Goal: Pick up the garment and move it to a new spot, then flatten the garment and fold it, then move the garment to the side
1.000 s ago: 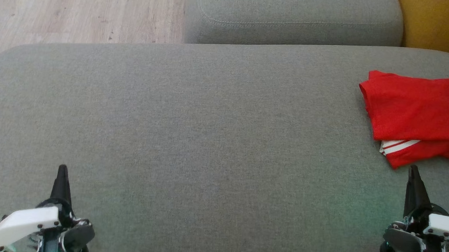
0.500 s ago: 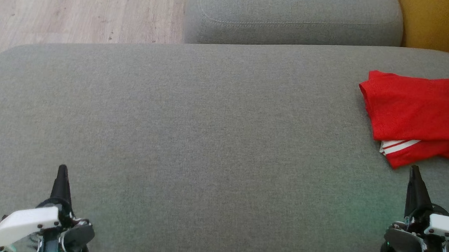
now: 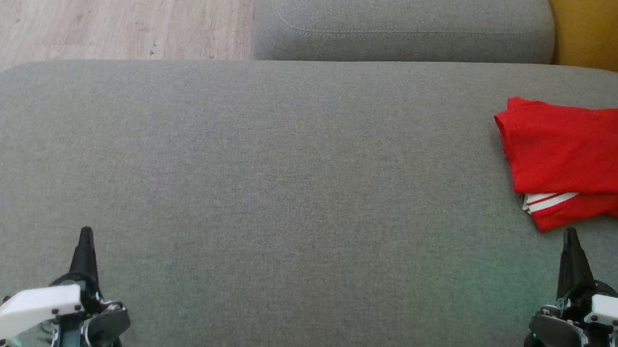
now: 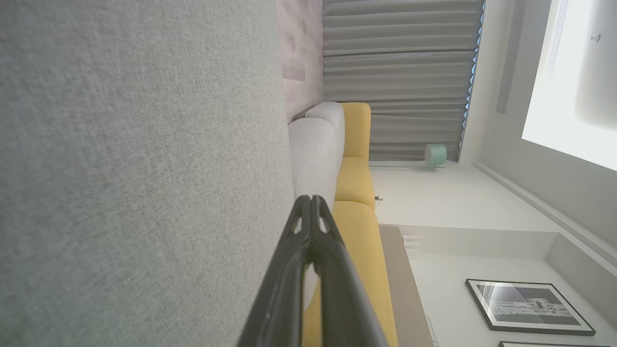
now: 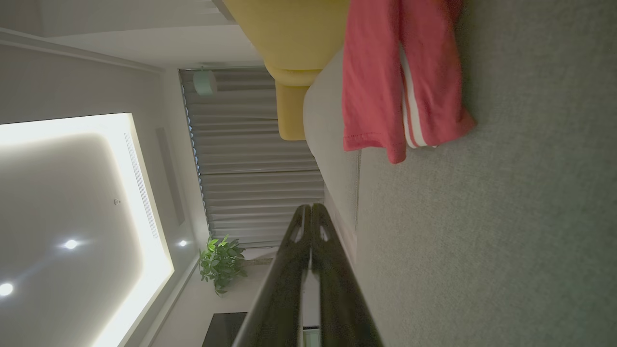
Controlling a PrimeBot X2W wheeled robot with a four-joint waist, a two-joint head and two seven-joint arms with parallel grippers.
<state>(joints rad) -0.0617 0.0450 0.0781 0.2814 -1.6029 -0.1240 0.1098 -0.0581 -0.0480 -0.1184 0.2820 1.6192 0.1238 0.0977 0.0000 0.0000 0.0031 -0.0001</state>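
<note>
a folded red garment [image 3: 580, 162] with white stripes lies at the right edge of the grey cushion [image 3: 285, 193]. the left gripper [image 3: 86, 233] and right gripper [image 3: 571, 234] rest closed and empty, the right tip just below the garment.

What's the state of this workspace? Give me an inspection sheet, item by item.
Surface: grey cushion, flat, fabric-covered.
Job's things: red garment with white stripes, folded, lying at the cushion's right side, cut by the head view's edge.
Clutter: nothing seen.
Grippers: left pincer shut, empty, lower left; right pincer shut, empty, just short of the garment's near corner, not touching.
Cables: nothing seen.
Surroundings: wood floor, second grey cushion, yellow sofa, curtains, potted plant, framed picture.
</note>
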